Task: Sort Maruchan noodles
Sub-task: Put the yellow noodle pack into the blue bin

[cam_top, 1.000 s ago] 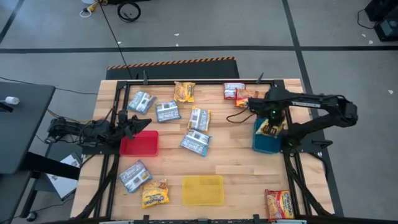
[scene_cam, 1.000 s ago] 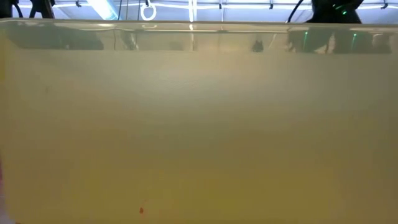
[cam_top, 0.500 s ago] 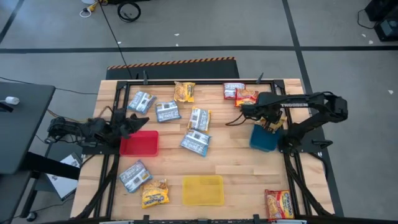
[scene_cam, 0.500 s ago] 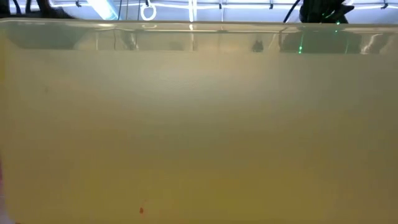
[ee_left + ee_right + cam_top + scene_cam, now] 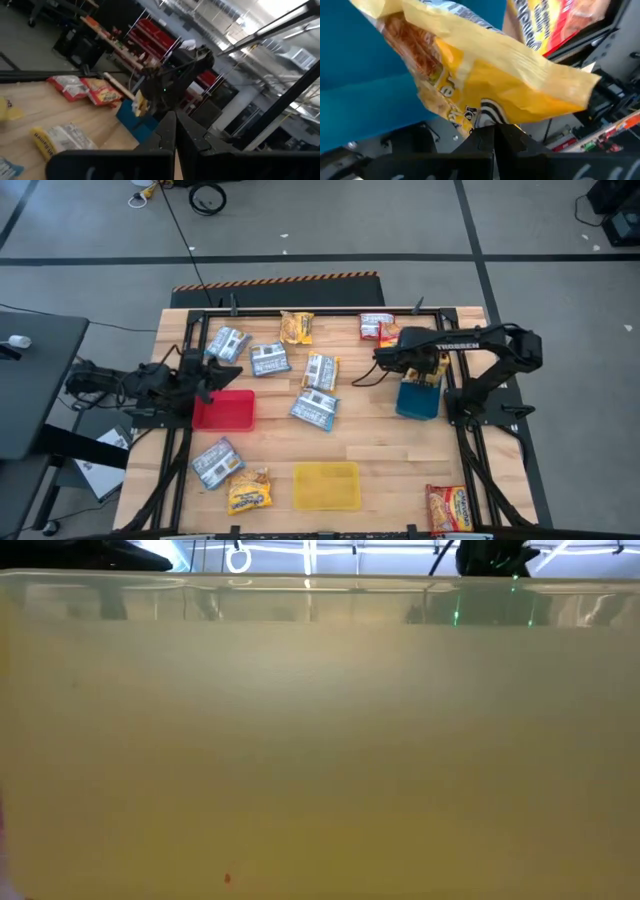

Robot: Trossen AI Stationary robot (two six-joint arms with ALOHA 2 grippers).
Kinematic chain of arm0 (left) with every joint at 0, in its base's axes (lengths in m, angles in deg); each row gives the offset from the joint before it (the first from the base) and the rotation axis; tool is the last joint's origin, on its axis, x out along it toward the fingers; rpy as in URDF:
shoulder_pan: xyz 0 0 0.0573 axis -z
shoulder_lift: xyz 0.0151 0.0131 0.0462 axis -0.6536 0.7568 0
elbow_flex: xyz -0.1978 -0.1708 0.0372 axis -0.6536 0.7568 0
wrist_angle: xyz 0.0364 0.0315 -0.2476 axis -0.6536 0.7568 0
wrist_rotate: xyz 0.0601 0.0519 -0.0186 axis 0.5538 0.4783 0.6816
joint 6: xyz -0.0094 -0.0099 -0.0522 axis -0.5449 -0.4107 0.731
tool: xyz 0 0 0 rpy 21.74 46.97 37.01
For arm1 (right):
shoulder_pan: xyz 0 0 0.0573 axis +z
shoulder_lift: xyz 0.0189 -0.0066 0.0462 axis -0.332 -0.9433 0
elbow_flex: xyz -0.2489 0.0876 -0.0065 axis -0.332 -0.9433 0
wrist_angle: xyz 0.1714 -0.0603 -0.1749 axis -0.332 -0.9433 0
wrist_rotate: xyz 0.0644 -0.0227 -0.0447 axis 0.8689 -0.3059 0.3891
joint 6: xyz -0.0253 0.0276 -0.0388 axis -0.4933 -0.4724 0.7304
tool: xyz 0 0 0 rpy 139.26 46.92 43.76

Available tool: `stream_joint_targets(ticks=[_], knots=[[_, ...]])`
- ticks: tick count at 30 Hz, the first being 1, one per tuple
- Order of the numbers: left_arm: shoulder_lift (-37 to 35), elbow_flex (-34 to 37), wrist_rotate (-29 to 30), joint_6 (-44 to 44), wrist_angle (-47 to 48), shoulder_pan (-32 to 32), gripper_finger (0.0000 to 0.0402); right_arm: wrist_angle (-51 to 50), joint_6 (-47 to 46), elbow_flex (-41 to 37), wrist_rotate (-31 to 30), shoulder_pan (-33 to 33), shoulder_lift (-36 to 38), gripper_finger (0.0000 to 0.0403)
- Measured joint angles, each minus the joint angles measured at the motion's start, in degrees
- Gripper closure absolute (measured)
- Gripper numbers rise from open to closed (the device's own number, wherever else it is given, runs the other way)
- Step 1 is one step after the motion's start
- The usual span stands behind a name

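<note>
High view: the right gripper (image 5: pixel 432 370) hangs above the blue tray (image 5: pixel 417 401), clamped on a yellow packet (image 5: pixel 430 367); the left gripper (image 5: pixel 205 375), closed and empty, waits beside the red tray (image 5: pixel 224 411).

Right wrist view: the packet (image 5: pixel 485 85) is pinched only at its edge, so it could slip into the blue tray.

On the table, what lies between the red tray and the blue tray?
In the high view, one blue-and-white packet and, touching it, a white one with yellow edges lie on the wood between the red tray and the blue tray; the rest of that stretch is bare wood.
</note>
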Motion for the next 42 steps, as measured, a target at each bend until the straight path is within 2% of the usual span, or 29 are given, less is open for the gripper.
stream_joint_targets(ticks=[6,15,18,22,28,33,37,39,42], knots=[[6.41,-5.20,-2.27,-1.66,0.21,0.00,0.0393,0.40,-2.08,-0.82,-2.03,-1.51,-1.50,0.0400],[12.64,-13.24,-2.74,-4.93,9.88,0.00,0.0394,4.33,-8.40,-0.95,-1.45,-1.70,-3.93,0.0390],[13.28,-15.32,-3.01,-5.02,15.58,0.01,0.0394,5.67,-10.43,-0.95,-1.21,-1.60,-4.19,0.0375],[13.10,-18.71,-3.58,-3.92,27.61,0.02,0.0394,5.67,-10.63,-0.95,1.08,-1.35,-2.94,0.0342],[13.12,-24.62,-4.97,-2.81,42.58,0.02,0.0392,-0.05,-12.46,3.46,6.99,-1.10,1.53,0.0287],[13.10,-26.29,-4.52,-2.07,45.98,0.00,0.0391,5.27,-21.00,5.04,18.96,1.71,6.45,0.0278],[13.14,-26.29,-4.58,-0.55,46.18,0.02,0.0390,6.52,-36.16,1.83,25.08,2.63,8.36,0.0292],[13.14,-26.29,-4.71,0.68,46.15,0.02,0.0389,7.19,-44.94,-0.75,26.47,2.64,9.11,0.0301],[13.13,-26.29,-4.82,0.94,46.06,0.02,0.0389,11.12,-52.99,-5.29,24.22,3.71,9.79,0.0315]])
